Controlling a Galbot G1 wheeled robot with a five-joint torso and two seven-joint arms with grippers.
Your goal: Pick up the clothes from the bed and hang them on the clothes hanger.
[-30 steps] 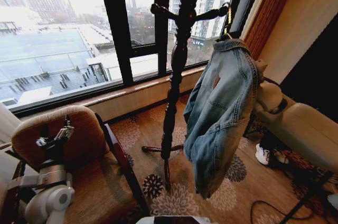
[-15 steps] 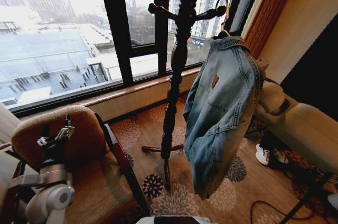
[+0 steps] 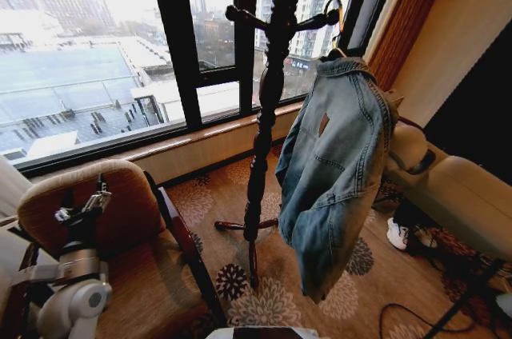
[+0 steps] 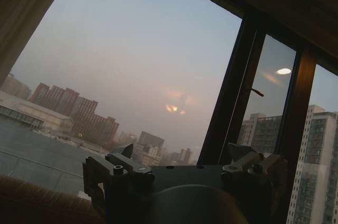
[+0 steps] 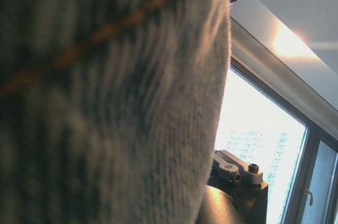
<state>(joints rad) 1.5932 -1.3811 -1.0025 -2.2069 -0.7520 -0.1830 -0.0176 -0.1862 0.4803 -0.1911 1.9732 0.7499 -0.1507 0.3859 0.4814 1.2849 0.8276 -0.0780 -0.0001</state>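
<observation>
The clothes, a light blue denim jacket (image 3: 336, 163), hang in the air right of a dark wooden coat stand (image 3: 272, 75). The clothes hanger is inside the jacket's shoulders. Its slim hook (image 3: 331, 13) sits at the tip of one of the stand's side pegs; I cannot tell whether it rests on the peg. My right arm (image 3: 408, 147) reaches in behind the jacket. Denim (image 5: 105, 102) lies right against my right gripper (image 5: 235, 174). My left gripper (image 3: 80, 211) is parked low on the left, pointing up and open, with nothing in it. The bed is out of view.
A cushioned brown chair (image 3: 128, 219) stands under my left arm. The stand's legs (image 3: 248, 235) spread over the patterned carpet. A white shoe (image 3: 398, 233) and black cables (image 3: 400, 311) are on the right. Large windows (image 3: 96, 51) run along the back.
The hanger's hook has moved slightly left at the stand's peg. The jacket hangs nearly where it did. My left arm has stayed put.
</observation>
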